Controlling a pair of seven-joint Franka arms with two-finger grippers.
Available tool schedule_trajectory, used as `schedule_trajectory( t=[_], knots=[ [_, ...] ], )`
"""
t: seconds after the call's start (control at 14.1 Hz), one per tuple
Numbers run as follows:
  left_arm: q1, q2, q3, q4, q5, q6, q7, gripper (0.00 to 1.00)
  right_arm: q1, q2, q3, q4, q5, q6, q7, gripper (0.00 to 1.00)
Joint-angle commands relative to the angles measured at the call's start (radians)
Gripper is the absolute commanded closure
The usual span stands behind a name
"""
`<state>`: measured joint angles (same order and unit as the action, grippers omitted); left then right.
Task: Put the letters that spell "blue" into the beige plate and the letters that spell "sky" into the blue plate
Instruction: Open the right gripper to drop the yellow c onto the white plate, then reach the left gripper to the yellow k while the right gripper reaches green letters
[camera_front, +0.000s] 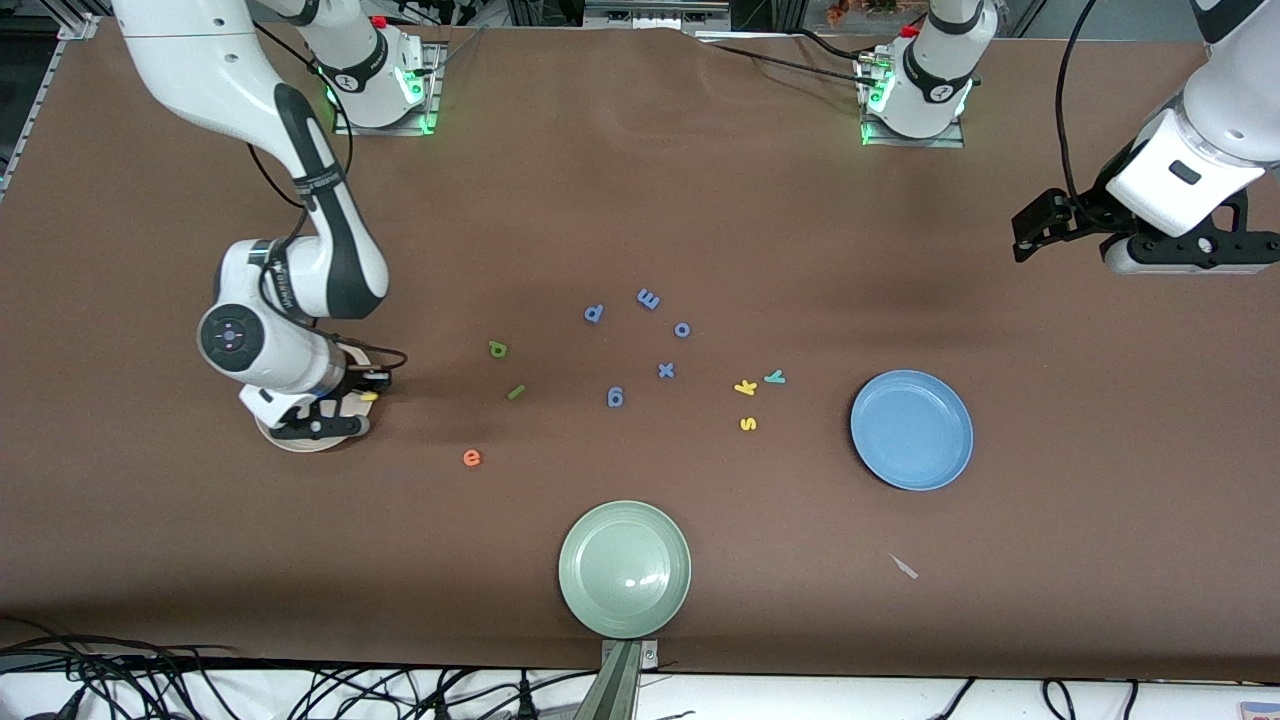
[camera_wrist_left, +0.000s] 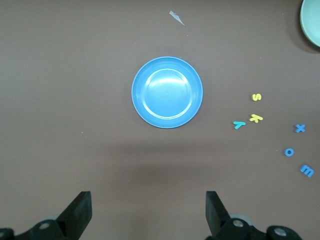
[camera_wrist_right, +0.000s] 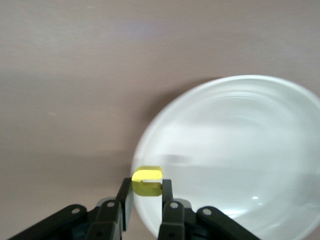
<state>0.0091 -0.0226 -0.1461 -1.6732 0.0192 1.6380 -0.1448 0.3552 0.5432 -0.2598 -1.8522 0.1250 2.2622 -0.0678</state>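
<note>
Brown tabletop: right hand pinches yellow u; left hand gapes wide.

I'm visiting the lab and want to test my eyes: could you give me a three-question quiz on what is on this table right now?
1. True or false: the right gripper is shut on the yellow u over the beige plate.
2. Which plate lies nearest the front camera? A) the blue plate B) the pale green plate C) the beige plate
3. Fill in: the yellow s, yellow k and teal y lie on the ____, not in a plate, while the left gripper hangs open above it.

Key: 1 true; 2 B; 3 table
</note>
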Motion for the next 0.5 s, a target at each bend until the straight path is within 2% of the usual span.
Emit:
schedule_trajectory(
  t=[0.0, 0.07, 0.14, 0.28, 0.43],
  knots=[
    [-0.014, 0.055, -0.050, 0.042, 0.042, -0.004, 0.005, 0.00, -0.022, 0.006, -0.036, -0.007, 0.005, -0.010, -0.119, 0.56],
    [-0.015, 0.079, -0.072, 0.040, 0.042, -0.012, 0.004, 0.00, -0.031, 0.007, -0.035, -0.007, 0.010, -0.010, -0.122, 0.11],
    [-0.020, 0.111, -0.098, 0.041, 0.042, -0.032, 0.001, 0.00, -0.030, 0.007, -0.033, 0.005, 0.010, -0.010, -0.115, 0.00],
    [-0.029, 0.179, -0.151, 0.043, 0.042, -0.038, 0.001, 0.00, -0.019, 0.006, -0.026, 0.033, 0.022, -0.044, -0.092, 0.00],
    [-0.055, 0.295, -0.167, 0.055, 0.038, -0.024, -0.001, 0.00, -0.002, 0.004, -0.015, 0.044, 0.022, -0.072, -0.032, 0.00]
  ],
)
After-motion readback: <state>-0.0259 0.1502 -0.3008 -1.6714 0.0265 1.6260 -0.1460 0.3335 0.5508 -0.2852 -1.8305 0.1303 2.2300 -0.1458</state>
